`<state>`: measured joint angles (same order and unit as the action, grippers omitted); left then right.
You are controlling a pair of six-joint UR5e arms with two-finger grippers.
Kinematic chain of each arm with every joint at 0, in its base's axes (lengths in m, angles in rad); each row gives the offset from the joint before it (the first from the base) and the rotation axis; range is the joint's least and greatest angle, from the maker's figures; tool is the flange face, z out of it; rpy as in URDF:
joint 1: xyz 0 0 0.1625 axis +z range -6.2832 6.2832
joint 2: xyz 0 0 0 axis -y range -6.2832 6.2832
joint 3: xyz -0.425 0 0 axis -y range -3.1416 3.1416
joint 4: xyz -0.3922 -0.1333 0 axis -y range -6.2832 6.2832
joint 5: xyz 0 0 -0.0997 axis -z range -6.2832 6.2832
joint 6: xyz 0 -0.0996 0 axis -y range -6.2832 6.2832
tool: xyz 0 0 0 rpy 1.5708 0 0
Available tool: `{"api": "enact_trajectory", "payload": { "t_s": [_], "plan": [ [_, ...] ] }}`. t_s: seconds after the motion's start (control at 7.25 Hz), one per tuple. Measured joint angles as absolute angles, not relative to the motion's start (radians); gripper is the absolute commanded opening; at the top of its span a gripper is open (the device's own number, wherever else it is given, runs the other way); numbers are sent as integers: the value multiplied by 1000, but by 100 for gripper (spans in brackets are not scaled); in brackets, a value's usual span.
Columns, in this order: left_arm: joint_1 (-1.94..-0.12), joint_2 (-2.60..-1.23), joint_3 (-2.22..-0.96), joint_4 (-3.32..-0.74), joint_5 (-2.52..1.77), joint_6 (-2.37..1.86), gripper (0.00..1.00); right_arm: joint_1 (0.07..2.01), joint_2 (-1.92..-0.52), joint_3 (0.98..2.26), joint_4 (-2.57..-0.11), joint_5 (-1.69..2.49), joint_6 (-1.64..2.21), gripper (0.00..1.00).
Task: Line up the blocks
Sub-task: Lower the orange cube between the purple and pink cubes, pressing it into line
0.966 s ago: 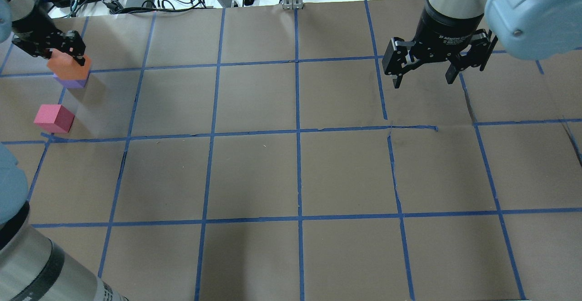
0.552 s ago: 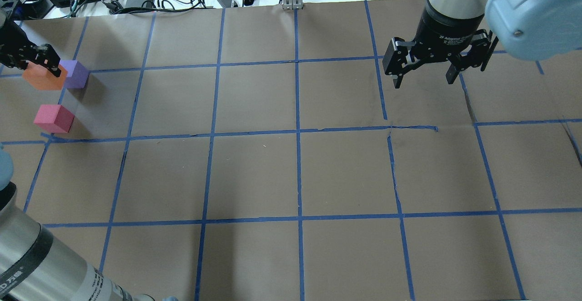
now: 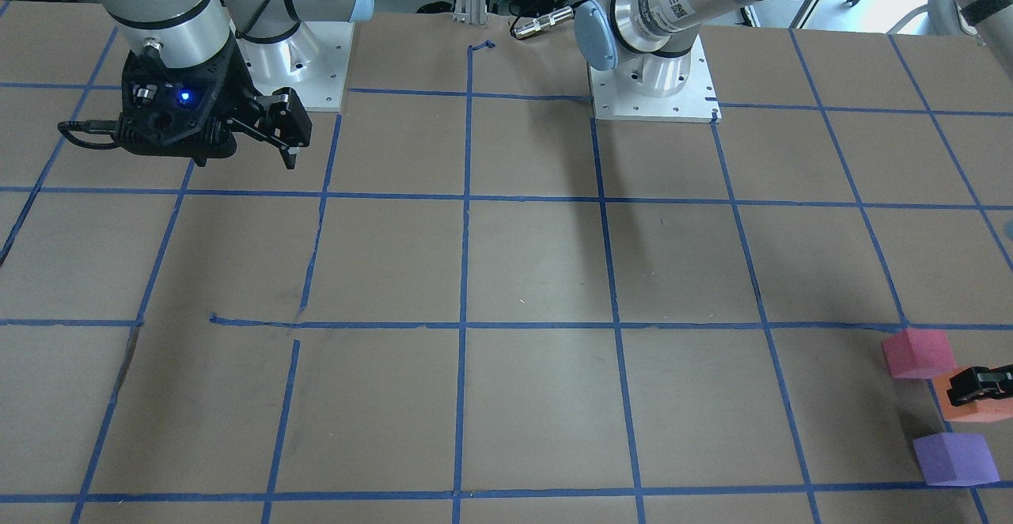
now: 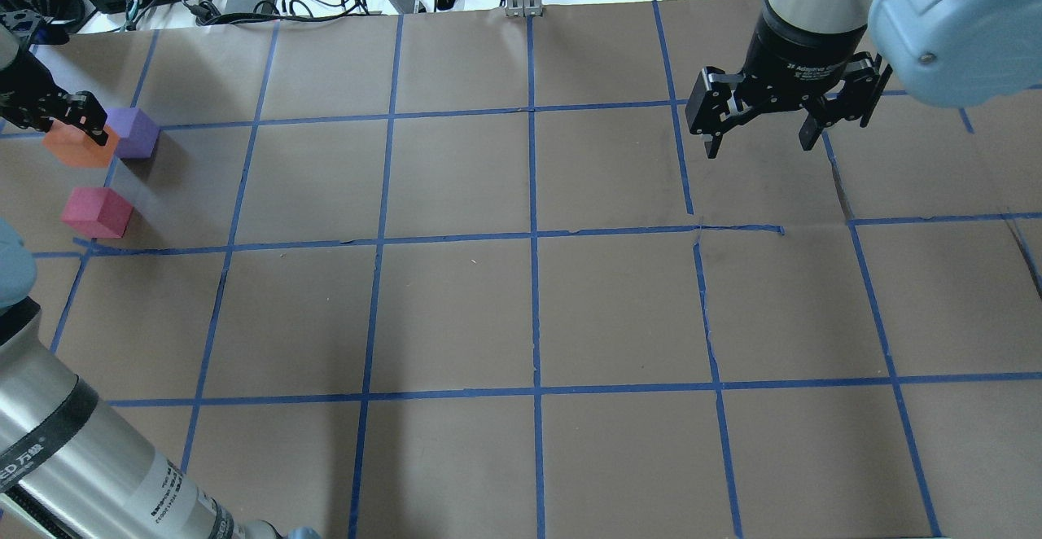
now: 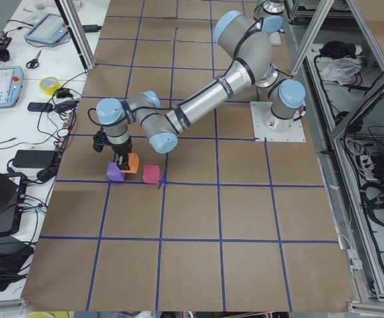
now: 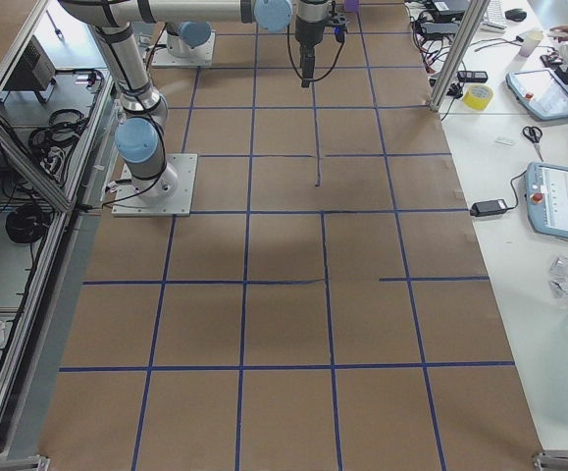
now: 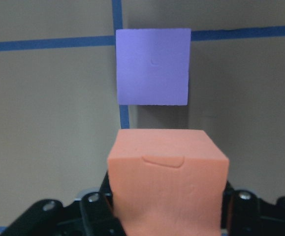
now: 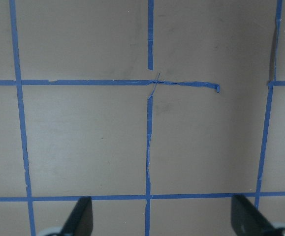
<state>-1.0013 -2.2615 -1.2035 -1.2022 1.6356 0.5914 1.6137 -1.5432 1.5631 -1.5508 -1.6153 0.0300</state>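
Orange block (image 4: 75, 151) is held clamped in left gripper (image 4: 72, 125) just beside purple block (image 4: 134, 133), and is best lowered square into the gap toward pinkish-red block (image 4: 96, 212) before release; right gripper (image 4: 758, 148) is seen open, empty

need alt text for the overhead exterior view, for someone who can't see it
The left end effector grips an orange block at the far left of a brown table marked with a blue tape grid, close beside a purple block, with a pinkish-red block nearer the camera. The right end effector hangs open and empty over the far right.
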Motion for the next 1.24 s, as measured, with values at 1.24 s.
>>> {"api": "enact_trajectory", "payload": {
  "t_s": [1.24],
  "plan": [
    [-999,-2311,-1213,-1194,1637,594,0,1615,-1543,1563,-1550,-1617,32,100]
  ]
}}
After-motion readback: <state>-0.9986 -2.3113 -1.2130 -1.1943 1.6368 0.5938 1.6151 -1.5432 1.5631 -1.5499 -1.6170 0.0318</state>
